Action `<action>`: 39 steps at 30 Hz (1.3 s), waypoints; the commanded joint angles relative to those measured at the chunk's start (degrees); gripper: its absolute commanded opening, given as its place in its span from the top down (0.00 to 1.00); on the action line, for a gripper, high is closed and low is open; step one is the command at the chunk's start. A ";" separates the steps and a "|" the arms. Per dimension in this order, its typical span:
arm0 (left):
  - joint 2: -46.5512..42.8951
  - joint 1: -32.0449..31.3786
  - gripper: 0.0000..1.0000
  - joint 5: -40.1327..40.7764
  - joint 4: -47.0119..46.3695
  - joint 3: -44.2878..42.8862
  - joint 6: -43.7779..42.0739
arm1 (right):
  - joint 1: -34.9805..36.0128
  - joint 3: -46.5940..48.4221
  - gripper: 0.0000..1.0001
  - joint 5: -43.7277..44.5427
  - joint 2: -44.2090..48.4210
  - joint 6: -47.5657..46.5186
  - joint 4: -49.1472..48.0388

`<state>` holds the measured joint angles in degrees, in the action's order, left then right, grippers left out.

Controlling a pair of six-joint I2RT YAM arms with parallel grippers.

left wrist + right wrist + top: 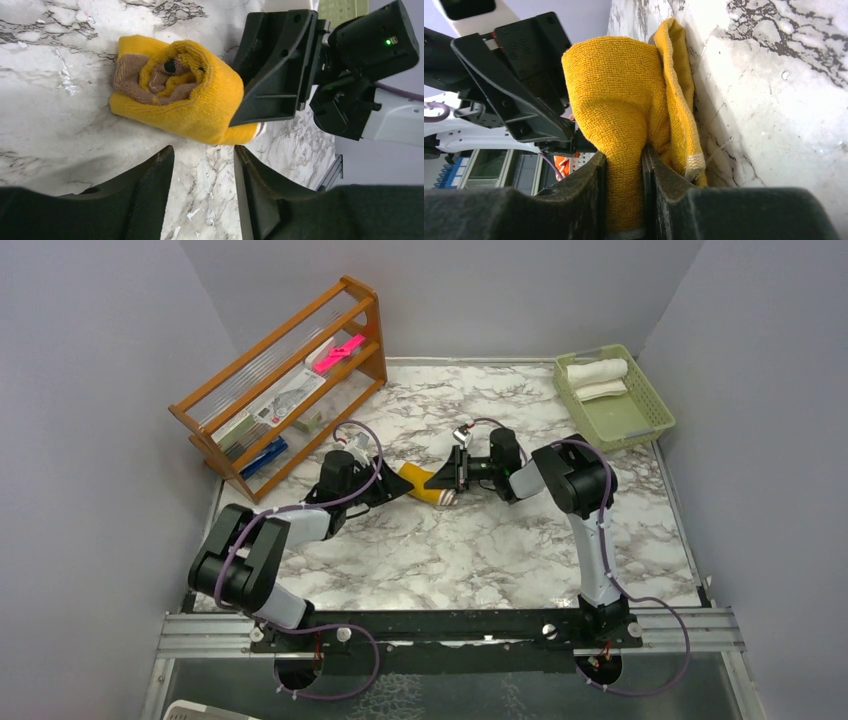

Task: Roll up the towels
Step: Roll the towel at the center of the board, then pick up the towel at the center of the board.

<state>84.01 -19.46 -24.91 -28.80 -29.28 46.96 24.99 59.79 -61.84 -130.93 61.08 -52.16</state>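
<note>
Your yellow towel (200,100) sits mid-table on the marble table (480,550). It's rolled up, and the brown face is coiled inside the end that faces your left wrist camera.

Your right gripper (624,160) has it: both fingers are pinched tight on a fold of yellow cloth at the roll's other end, with only the cloth's thickness between them. Your left gripper (204,155) holds nothing. Its fingers are parted over bare marble, tips just short of the roll.

From above, the two grippers face each other across the towel, one on each side.

In the far right corner, the green basket (630,420) holds two cream-white towels (597,371). They look rolled, though they're too small from up here to be sure. A wooden rack (280,380) stands at the far left.
</note>
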 commanded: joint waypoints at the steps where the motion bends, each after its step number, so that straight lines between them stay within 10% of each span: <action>1: 5.52 -1.83 0.46 3.41 -13.58 0.71 6.06 | 0.06 -1.80 0.75 1.02 -1.40 4.15 -2.53; 7: 12.68 -3.87 0.31 8.98 -28.31 4.15 15.35 | 0.06 -1.46 0.75 1.22 0.40 1.33 1.08; 30: 27.73 -9.89 0.35 20.27 -47.05 0.93 16.63 | 0.81 -5.99 0.76 -2.09 1.21 7.78 -9.97; 39: 26.30 -9.89 0.78 18.63 -49.15 -0.42 8.89 | 1.09 -7.75 0.73 -2.45 3.24 4.78 -8.40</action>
<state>111.77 -29.32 -7.31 -74.26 -27.38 61.71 24.29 53.84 -60.36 -130.63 68.77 -61.78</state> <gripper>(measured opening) 0.325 0.250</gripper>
